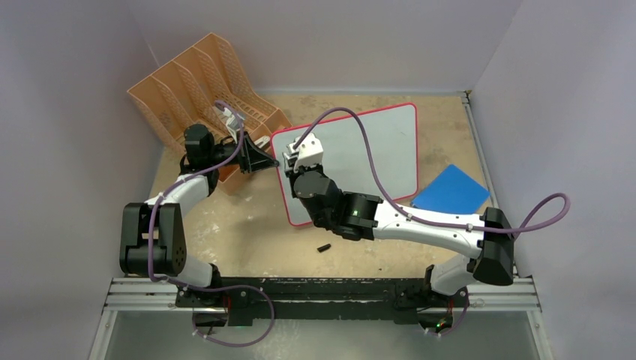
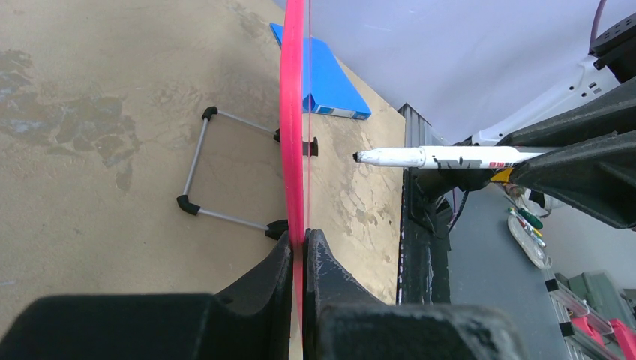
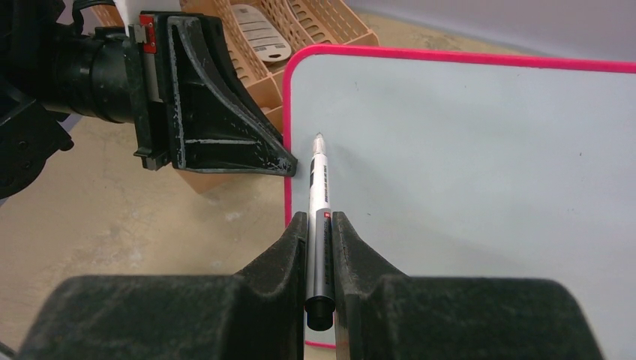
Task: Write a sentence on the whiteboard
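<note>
So far nothing is being written: the left gripper (image 1: 271,160) is pinching the whiteboard (image 1: 375,150) at its nine-o'clock edge while the right gripper (image 3: 321,225), clamping the marker (image 3: 320,180), is aiming at the blank face.

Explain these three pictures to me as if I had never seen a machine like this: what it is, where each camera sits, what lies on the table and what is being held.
These are two robot arms bolted to the near edge of a table. The wide picture looks down from above and behind them; the other two come from cameras mounted on each wrist, so the black shapes at their bottom edges are that arm's own fingers.

The left gripper is shut on the red-framed edge of the whiteboard, steadying it. The right gripper is shut on a marker, its tip near the board's upper left corner. The board shows no writing yet.

Also on the table: an orange file tray, a blue pad and a small black piece, possibly the marker's cap.
</note>
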`<state>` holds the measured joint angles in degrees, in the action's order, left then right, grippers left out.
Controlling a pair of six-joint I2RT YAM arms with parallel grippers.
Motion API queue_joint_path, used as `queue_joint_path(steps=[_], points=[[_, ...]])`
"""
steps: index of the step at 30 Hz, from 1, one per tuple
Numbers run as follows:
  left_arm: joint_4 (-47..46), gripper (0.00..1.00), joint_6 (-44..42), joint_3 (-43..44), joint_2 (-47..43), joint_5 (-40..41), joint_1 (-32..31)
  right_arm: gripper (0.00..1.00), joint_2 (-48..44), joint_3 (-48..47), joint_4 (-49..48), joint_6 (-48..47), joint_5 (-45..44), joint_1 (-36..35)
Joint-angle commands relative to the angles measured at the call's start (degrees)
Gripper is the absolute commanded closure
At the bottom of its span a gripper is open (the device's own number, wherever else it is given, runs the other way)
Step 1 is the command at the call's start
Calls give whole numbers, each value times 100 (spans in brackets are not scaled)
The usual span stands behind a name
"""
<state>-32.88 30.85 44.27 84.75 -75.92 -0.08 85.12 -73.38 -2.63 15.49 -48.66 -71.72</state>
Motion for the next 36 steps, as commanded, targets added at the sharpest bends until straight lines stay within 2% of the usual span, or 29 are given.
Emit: queue_joint_path(steps=[1,36], points=[[-219,100,-97,55,-197,-203,-10,100,78,-243,-325,-249,-180,-3],[-218,100,-88,68,-205,-212,-10,100,438,-438,-290,-308,-320,23]])
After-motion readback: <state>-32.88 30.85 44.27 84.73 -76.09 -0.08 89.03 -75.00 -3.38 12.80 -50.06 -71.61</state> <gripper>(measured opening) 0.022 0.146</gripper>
